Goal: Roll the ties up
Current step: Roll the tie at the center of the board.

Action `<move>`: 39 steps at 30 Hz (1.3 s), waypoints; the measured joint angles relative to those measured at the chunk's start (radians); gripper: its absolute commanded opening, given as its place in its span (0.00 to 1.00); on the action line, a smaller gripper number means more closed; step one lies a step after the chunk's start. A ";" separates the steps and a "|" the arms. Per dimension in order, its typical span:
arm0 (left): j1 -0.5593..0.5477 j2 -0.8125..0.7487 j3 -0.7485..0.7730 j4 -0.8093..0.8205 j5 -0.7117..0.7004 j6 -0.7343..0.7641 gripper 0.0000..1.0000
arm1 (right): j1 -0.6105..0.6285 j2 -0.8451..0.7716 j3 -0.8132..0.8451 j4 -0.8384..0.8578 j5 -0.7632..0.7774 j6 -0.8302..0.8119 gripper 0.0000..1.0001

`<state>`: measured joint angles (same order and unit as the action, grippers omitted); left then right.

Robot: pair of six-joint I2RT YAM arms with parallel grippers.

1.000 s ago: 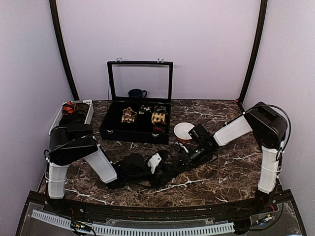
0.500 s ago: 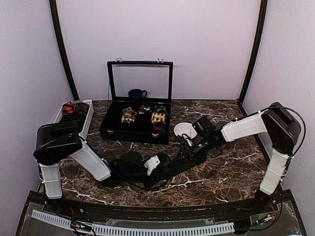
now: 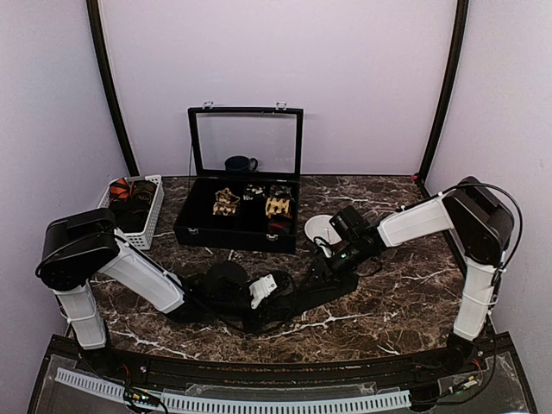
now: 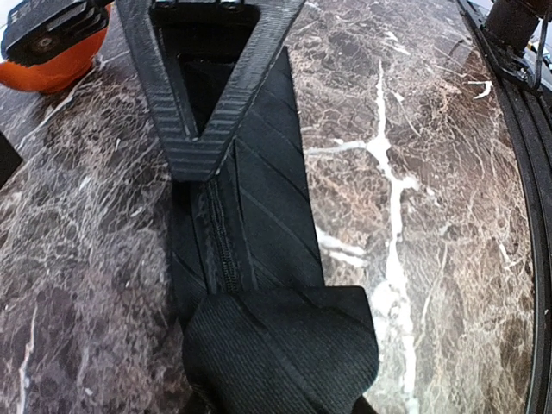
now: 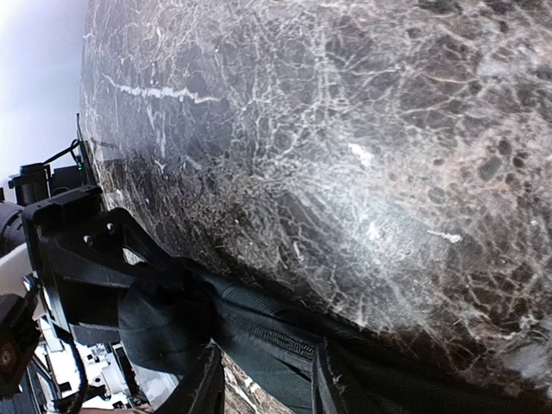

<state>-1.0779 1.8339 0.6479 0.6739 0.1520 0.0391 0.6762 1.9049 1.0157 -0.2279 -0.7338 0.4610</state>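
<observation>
A plain black tie (image 3: 297, 291) lies on the marble table between my two grippers. In the left wrist view its end is rolled into a thick wad (image 4: 276, 345) at the bottom edge. The strip (image 4: 263, 198) runs away from there. My left gripper (image 3: 267, 289) holds that wad; its fingers are hidden by the fabric. My right gripper (image 3: 321, 266) sits low over the strip, with its fingers (image 5: 200, 388) apart and the tie (image 5: 267, 345) between them. Its ribbed fingertip (image 4: 194, 159) rests on the strip.
A black case (image 3: 237, 235) with an upright glass lid holds several rolled ties. A white bowl with a red outside (image 3: 322, 229) stands just behind the right gripper. A white basket (image 3: 153, 207) at the left holds a red patterned roll. A dark mug (image 3: 240, 163) stands behind the case.
The left arm has stretched out lower, with its elbow swung left and its gripper moved slightly left with the roll. The right arm has shifted back a little, and its gripper stays on the strip.
</observation>
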 measured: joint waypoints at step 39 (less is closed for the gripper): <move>0.001 -0.006 0.145 -0.303 -0.031 0.021 0.34 | 0.152 0.007 0.052 0.003 -0.056 0.105 0.25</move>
<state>-1.0771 1.8275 0.7925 0.3714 0.1211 0.0605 0.8280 1.9118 1.0676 -0.2245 -0.7902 0.5655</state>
